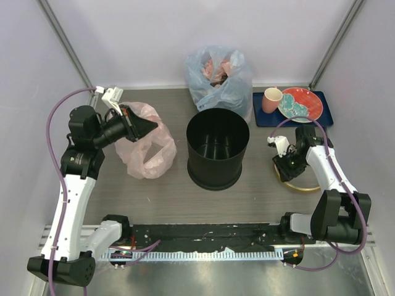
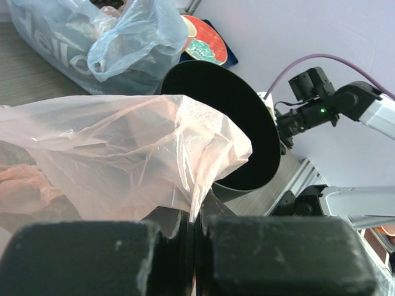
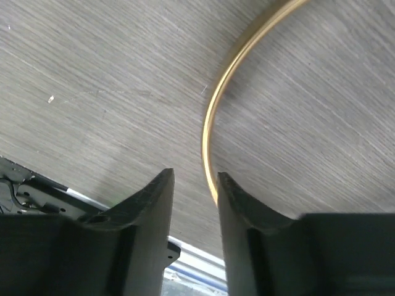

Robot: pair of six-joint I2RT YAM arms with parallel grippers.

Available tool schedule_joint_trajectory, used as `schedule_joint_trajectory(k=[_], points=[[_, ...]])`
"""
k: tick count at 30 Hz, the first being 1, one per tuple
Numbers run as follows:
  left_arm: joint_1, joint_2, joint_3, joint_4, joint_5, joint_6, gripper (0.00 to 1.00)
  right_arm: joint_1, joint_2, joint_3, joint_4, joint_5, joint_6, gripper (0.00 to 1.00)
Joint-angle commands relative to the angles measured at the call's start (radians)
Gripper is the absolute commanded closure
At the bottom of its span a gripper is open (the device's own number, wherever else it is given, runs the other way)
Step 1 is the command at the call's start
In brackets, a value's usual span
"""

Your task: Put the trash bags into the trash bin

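**Left jaws clamped on the pink bag; right jaws narrowly parted at the gold hoop**

The left jaws are pressed together, with a fold of the pale-pink trash bag [image 2: 123, 154] pinched between the 2 fingers [image 2: 86, 259]. From that pinch the thin, crinkled film billows out ahead of the wrist. Seen from above, the bag's lower part rests on the tabletop [image 1: 160, 197]. The bag sits just left of the trash bin [image 1: 216, 176] and wholly outside it.

The right jaws point down at the tabletop with only a narrow gap between them, holding nothing firmly. The gold hoop [image 3: 210, 123] lies flat on the wood. Its arc curves in toward that gap and disappears at the inner edge of 1 finger [image 3: 247, 216]. I cannot tell whether that finger touches it.

The bin stands upright at the middle of the tabletop, mouth open to the camera, with the hoop off to its right and apart from it. Just behind the bin is a bluish bag [image 1: 219, 77] stuffed with reddish contents. To that bag's right, a dark blue tray [image 1: 325, 117] carries a red plate [image 1: 305, 98] and a pink cup [image 1: 271, 100].
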Motion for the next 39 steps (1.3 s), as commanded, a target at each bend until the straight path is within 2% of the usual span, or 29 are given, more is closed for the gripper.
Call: schedule_joint_trajectory(k=[1, 4, 8, 10, 12, 13, 16, 17, 20, 22, 24, 27, 31, 35, 39], points=[[0.005, -0.005, 0.056, 0.042, 0.099, -0.034, 1.00, -0.011, 0.009, -0.001, 0.099, -0.058, -0.007, 0.50], [0.007, -0.005, 0.070, 0.093, 0.151, -0.090, 1.00, -0.020, -0.011, 0.009, 0.095, -0.067, 0.009, 0.38], [0.007, 0.003, 0.128, 0.187, 0.203, -0.147, 1.00, -0.040, -0.063, 0.077, 0.022, -0.085, 0.009, 0.30], [0.007, 0.014, 0.158, 0.246, 0.243, -0.223, 1.00, -0.054, -0.097, 0.164, -0.023, -0.111, 0.010, 0.29], [0.005, 0.040, 0.212, 0.355, 0.259, -0.291, 1.00, -0.054, -0.129, 0.274, -0.083, -0.163, 0.024, 0.28], [0.007, 0.052, 0.247, 0.397, 0.275, -0.372, 1.00, -0.054, -0.135, 0.316, -0.115, -0.206, 0.032, 0.27], [0.005, 0.104, 0.296, 0.652, 0.305, -0.539, 1.00, -0.054, -0.132, 0.497, -0.187, -0.277, 0.058, 0.27], [0.004, 0.142, 0.310, 0.804, 0.315, -0.666, 1.00, -0.054, -0.126, 0.541, -0.201, -0.329, 0.070, 0.27], [-0.016, 0.202, 0.392, 0.994, 0.314, -0.829, 1.00, -0.054, -0.083, 0.712, -0.253, -0.421, 0.135, 0.27], [-0.053, 0.245, 0.468, 1.001, 0.309, -0.819, 1.00, -0.053, -0.045, 0.825, -0.284, -0.527, 0.182, 0.27], [-0.135, 0.294, 0.525, 0.995, 0.309, -0.769, 1.00, -0.050, -0.023, 0.911, -0.286, -0.623, 0.222, 0.26], [-0.244, 0.366, 0.640, 0.946, 0.283, -0.694, 1.00, -0.043, -0.003, 0.968, -0.244, -0.703, 0.309, 0.26], [-0.387, 0.479, 0.807, 0.916, 0.300, -0.634, 1.00, -0.040, -0.008, 0.965, -0.106, -0.701, 0.418, 0.26], [-0.562, 0.579, 0.898, 0.867, 0.364, -0.569, 1.00, -0.040, 0.001, 0.967, -0.033, -0.655, 0.504, 0.26], [-0.616, 0.659, 0.953, 0.867, 0.429, -0.575, 1.00, -0.053, 0.024, 0.990, -0.005, -0.608, 0.579, 0.26]])
